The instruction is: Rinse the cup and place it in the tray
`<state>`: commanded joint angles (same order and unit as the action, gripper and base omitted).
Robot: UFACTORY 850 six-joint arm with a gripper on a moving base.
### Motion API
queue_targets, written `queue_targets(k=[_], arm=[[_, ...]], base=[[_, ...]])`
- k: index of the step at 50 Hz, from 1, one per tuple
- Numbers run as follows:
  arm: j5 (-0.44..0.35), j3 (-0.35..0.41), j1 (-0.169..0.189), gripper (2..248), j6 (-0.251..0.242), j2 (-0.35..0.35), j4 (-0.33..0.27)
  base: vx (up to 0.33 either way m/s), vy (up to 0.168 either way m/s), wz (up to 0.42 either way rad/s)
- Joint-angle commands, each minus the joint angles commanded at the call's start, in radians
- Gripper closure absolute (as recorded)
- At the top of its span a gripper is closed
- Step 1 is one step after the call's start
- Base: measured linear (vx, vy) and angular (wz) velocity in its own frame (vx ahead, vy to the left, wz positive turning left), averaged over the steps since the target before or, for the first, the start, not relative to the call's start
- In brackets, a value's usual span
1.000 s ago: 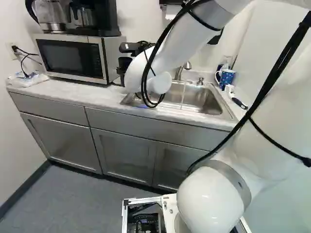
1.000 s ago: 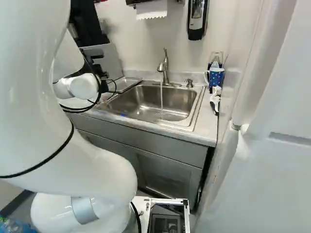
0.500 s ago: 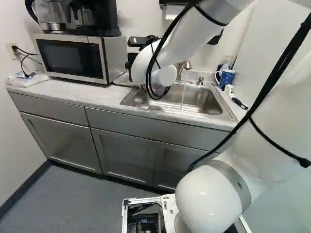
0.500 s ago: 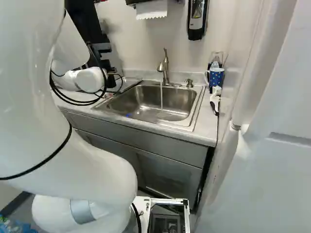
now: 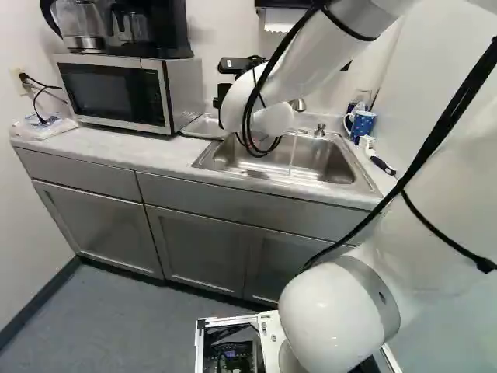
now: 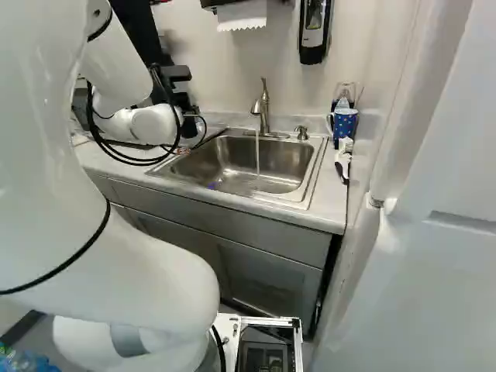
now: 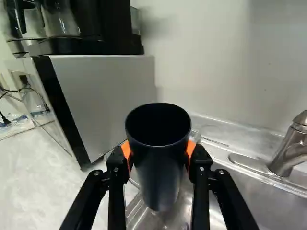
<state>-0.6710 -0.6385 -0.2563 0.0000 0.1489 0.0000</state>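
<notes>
White arm (image 5: pixel 320 56) reaches out over the counter (image 5: pixel 132 152), fingers (image 7: pixel 116 184) gripping the upright black cup (image 7: pixel 157 177)

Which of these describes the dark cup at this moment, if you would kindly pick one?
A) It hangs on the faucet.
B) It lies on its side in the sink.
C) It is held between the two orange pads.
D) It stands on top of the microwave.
C: the wrist view shows the dark cup between the pincer's orange pads, one touching each side.
</notes>
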Motion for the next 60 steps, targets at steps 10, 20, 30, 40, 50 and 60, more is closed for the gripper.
queue_targets(k=[10, 20, 30, 40, 50, 60], arm=[[0.000, 0.006, 0.032, 126, 0.000, 0.006, 0.000], [0.000, 0.010, 0.065, 126, 0.000, 0.011, 0.000], [0.000, 0.013, 0.097, 126, 0.000, 0.014, 0.000], [0.000, 0.014, 0.130, 126, 0.000, 0.014, 0.000], [0.000, 0.020, 0.164, 126, 0.000, 0.003, 0.000], [0.000, 0.031, 0.191, 126, 0.000, -0.007, 0.000]], base=[[0.000, 0.000, 0.000], [0.000, 0.000, 0.000], [0.000, 0.000, 0.000], [0.000, 0.000, 0.000], [0.000, 0.000, 0.000], [0.000, 0.000, 0.000]])
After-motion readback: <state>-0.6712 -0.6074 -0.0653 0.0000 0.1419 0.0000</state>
